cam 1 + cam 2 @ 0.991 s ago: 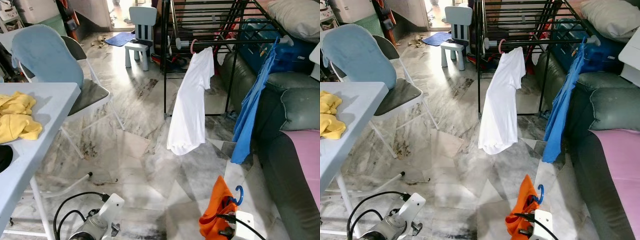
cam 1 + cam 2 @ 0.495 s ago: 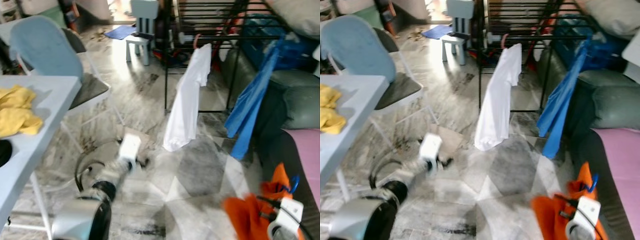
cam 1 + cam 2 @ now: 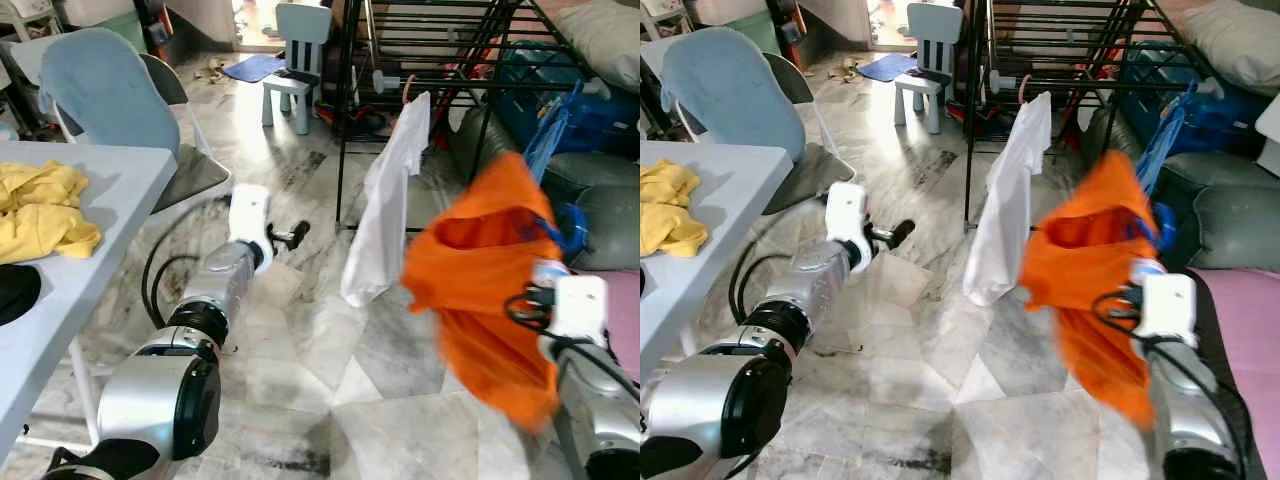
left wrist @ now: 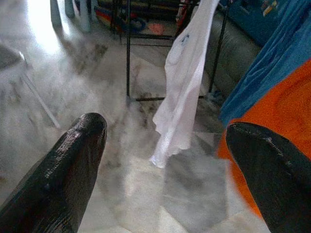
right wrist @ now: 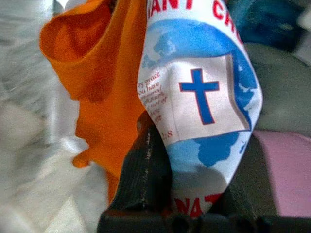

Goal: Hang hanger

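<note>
Both arms have swung up toward the drying rack [image 3: 440, 60]: the right pincer [image 3: 545, 290] grips the orange shirt with the blue hanger [image 3: 572, 225] in it, now raised beside the rack; the left pincer [image 3: 290, 235] reaches out, spread empty.

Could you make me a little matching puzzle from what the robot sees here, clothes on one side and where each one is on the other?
Things:
1. orange shirt
2. white shirt
3. yellow cloth
4. blue garment

Places:
A. lying on the table
B. held up by the right gripper
C. hanging from the drying rack beside the sofa
D. hanging from the rack on a pink hanger

Pairs: 1-B, 2-D, 3-A, 4-C
</note>
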Robot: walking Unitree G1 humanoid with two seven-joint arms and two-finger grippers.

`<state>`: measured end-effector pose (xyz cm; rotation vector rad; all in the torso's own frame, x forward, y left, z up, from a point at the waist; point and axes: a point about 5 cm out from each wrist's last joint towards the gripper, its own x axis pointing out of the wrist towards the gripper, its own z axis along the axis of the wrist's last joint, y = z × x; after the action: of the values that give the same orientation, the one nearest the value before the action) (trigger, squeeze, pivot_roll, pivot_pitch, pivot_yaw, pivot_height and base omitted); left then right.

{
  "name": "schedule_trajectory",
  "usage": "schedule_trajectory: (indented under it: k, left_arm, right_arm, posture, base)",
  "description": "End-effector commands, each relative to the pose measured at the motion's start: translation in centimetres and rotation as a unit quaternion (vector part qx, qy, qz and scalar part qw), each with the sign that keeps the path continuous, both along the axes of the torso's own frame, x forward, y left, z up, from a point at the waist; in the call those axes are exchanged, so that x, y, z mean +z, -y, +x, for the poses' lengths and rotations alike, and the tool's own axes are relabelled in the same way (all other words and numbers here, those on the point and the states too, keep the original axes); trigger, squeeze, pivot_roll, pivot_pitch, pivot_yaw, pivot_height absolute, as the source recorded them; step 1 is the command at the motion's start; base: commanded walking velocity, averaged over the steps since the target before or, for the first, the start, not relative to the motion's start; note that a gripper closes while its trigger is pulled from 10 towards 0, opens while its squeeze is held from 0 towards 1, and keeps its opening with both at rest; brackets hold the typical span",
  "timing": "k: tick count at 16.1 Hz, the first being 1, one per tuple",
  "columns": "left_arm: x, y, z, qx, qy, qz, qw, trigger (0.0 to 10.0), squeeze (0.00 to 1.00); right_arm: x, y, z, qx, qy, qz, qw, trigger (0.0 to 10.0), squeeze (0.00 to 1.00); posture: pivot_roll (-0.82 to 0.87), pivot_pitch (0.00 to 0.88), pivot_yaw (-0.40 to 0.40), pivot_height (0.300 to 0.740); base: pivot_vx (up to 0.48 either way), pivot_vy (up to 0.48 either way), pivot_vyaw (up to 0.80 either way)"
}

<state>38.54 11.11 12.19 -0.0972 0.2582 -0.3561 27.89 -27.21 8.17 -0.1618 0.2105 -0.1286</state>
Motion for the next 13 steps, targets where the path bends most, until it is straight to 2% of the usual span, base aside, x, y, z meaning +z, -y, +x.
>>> schedule_trajectory:
  k: [1, 3, 4, 5, 6, 7, 8, 12, 13]
  left_arm:
    - [-0.3, 0.6, -0.8, -0.034, 0.041, 0.010, 0.999, 10.0, 0.00]
    - [-1.0, 0.7, -2.0, -0.056, 0.062, 0.003, 0.996, 10.0, 0.00]
    - [-2.0, 0.2, -3.5, -0.066, 0.074, 0.017, 0.995, 10.0, 0.00]
    - [-2.0, -0.1, -4.0, -0.074, 0.087, 0.026, 0.993, 10.0, 0.00]
    - [-1.5, -0.7, -4.1, -0.070, 0.105, 0.032, 0.991, 10.0, 0.00]
    - [-0.9, -1.4, -4.0, -0.053, 0.109, 0.019, 0.992, 10.0, 0.00]
    - [-0.6, -1.9, -3.9, -0.042, 0.112, 0.013, 0.993, 10.0, 0.00]
    - [-0.6, -1.9, -3.9, -0.042, 0.112, 0.013, 0.993, 10.0, 0.00]
    - [-1.4, -0.9, -4.6, -0.072, 0.095, -0.007, 0.993, 10.0, 0.00]
  right_arm:
    - [0.6, -2.1, -0.5, 0.026, 0.008, 0.007, 1.000, 10.0, 0.00]
    - [1.2, -3.6, -1.1, 0.029, 0.014, 0.008, 0.999, 10.0, 0.00]
    - [1.5, -5.4, -2.2, 0.024, 0.026, 0.007, 0.999, 10.0, 0.00]
    - [1.2, -5.9, -2.8, 0.010, 0.021, 0.017, 1.000, 10.0, 0.00]
    - [0.7, -6.0, -3.5, -0.035, 0.017, 0.062, 0.997, 10.0, 0.00]
    - [0.9, -6.2, -4.1, -0.061, 0.021, 0.042, 0.997, 10.0, 0.00]
    - [0.9, -6.3, -4.5, -0.086, 0.026, 0.049, 0.995, 10.0, 0.00]
    - [0.9, -6.3, -4.5, -0.086, 0.026, 0.049, 0.995, 10.0, 0.00]
    - [1.3, -6.3, -5.2, -0.111, 0.033, 0.037, 0.993, 10.0, 0.00]
  posture:
    - [0.00, 0.000, -0.048, 0.740]
    - [0.00, 0.000, -0.052, 0.740]
    - [0.03, 0.000, -0.065, 0.740]
    - [0.04, 0.000, -0.070, 0.740]
    - [0.05, 0.000, -0.074, 0.740]
    - [0.06, 0.000, -0.073, 0.740]
    - [0.06, 0.000, -0.071, 0.740]
    - [0.06, 0.000, -0.071, 0.740]
    - [0.00, 0.000, -0.044, 0.740]
  base:
    - [0.000, 0.000, 0.00]
    - [0.000, 0.000, 0.00]
    - [0.000, 0.000, 0.00]
    - [0.000, 0.000, 0.00]
    - [0.000, 0.000, 0.00]
    - [0.000, 0.000, 0.00]
    - [0.000, 0.000, 0.00]
    - [0.000, 0.000, 0.00]
    - [0.000, 0.000, 0.00]
